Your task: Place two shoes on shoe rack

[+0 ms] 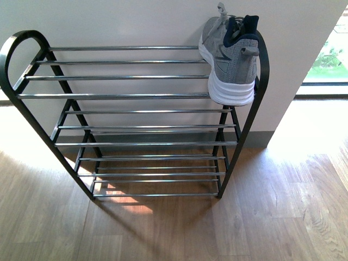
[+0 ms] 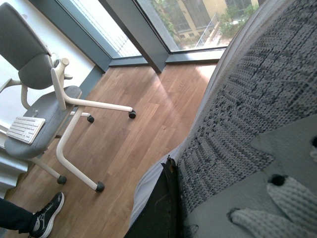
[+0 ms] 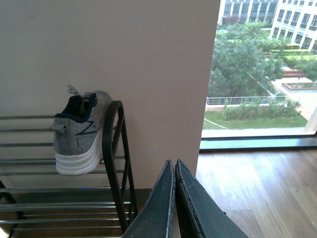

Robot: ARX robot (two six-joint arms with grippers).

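Observation:
One grey knit sneaker (image 1: 231,57) with a thick white sole rests on the right end of the top tier of the black shoe rack (image 1: 130,96); the right wrist view shows this sneaker (image 3: 79,134) beside the rack's curved end frame (image 3: 113,148). A second grey knit sneaker (image 2: 257,129) fills the left wrist view, with my left gripper (image 2: 168,198) shut on its edge. My right gripper (image 3: 175,166) is shut and holds nothing, out to the right of the rack. Neither arm shows in the front view.
The rack stands against a pale wall on a wooden floor (image 1: 261,217). A grey office chair on castors (image 2: 44,94), a keyboard (image 2: 25,129) and a person's black shoe (image 2: 47,213) appear in the left wrist view. Large windows (image 3: 262,69) lie to the right.

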